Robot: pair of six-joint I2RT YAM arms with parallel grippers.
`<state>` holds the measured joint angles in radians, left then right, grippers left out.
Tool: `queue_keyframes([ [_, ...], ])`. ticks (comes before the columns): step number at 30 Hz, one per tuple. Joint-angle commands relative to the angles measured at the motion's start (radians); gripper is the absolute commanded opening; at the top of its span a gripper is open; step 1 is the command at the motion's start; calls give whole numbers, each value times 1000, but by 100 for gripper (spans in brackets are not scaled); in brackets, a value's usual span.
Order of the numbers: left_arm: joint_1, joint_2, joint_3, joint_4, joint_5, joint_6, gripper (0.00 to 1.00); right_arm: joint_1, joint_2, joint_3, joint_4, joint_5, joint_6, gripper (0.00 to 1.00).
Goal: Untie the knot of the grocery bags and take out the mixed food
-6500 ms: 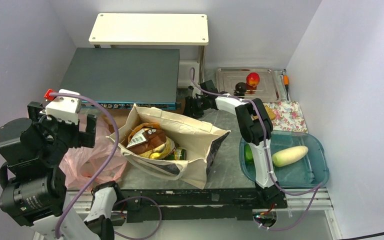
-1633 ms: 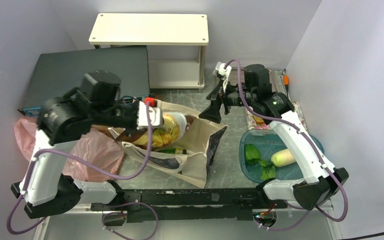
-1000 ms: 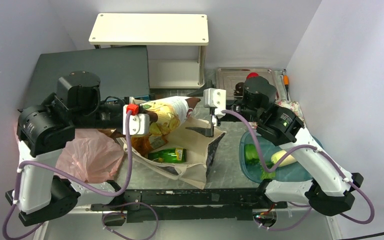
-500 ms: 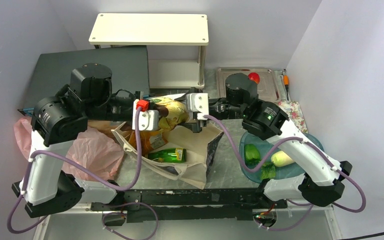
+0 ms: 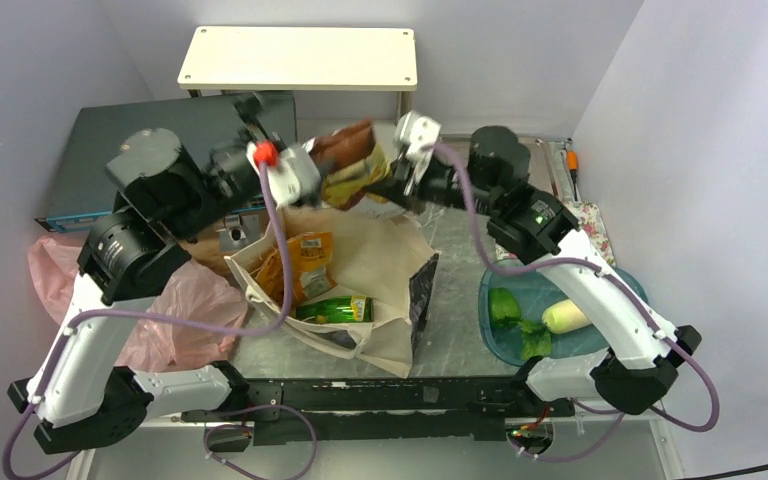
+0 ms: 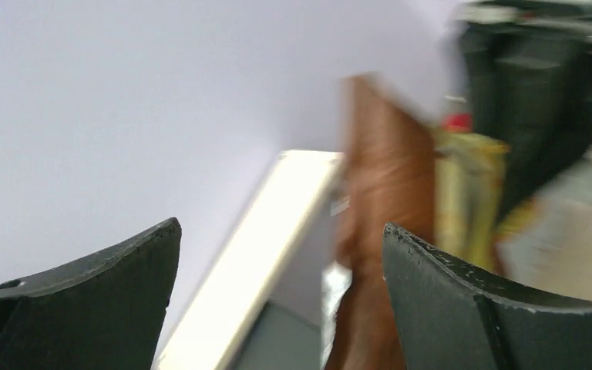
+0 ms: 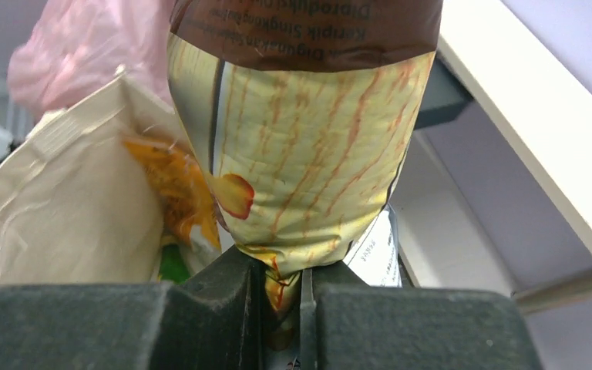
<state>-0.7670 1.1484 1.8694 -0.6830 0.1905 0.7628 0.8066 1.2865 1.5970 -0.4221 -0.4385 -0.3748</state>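
A brown-and-yellow chip bag (image 5: 352, 170) hangs above the open canvas tote (image 5: 378, 258), orange chips (image 5: 305, 265) and green bottle (image 5: 336, 310) inside.

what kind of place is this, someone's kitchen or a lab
Most likely a robot lab test cell, not a home kitchen: plain panel walls box in the table, two robot arms sit on a rail at its near edge, and a canvas tote and blue tub hold groceries.

In the right wrist view you can read upside-down print on the brown band (image 7: 301, 31) of the brown-and-yellow chip bag (image 7: 301, 146). It seems to say "Keripik Singkong", with a cut-off line above it starting "Diproduksi". The white sticker (image 7: 374, 250) at its right, and the yellow label (image 5: 345, 310) of the green bottle (image 5: 310, 313) in the top view, are too small to read.
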Motion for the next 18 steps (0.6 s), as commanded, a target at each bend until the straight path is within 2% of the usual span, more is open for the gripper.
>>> queue_keyframes([
  [1, 109, 15, 28, 455, -393, -87, 99, -156, 8, 91, 245, -22, 462, 0],
  [3, 141, 11, 47, 451, -379, -139, 99, -230, 27, 130, 283, -19, 634, 0],
  [5, 145, -28, -10, 435, -256, -115, 100, -290, 41, 141, 339, -14, 832, 0],
  [7, 139, -86, -118, 359, -34, -7, 99, -335, 36, 109, 406, 18, 1069, 0],
  [8, 114, -117, -170, 310, 58, 71, 99, -344, 35, 90, 446, 53, 1126, 0],
  [9, 71, -143, -225, 267, 88, 177, 99, -349, 39, 87, 453, 87, 1205, 0],
  [11, -23, -190, -352, 258, 33, 359, 99, -352, 72, 134, 374, 157, 1332, 0],
  [12, -54, -203, -407, 296, -10, 431, 99, -359, 88, 159, 333, 167, 1423, 0],
  [14, -93, -226, -519, 398, -83, 562, 99, -382, 97, 137, 355, 159, 1551, 0],
  [18, -153, -240, -656, 552, -157, 750, 99, -400, 110, 116, 335, 151, 1686, 0],
])
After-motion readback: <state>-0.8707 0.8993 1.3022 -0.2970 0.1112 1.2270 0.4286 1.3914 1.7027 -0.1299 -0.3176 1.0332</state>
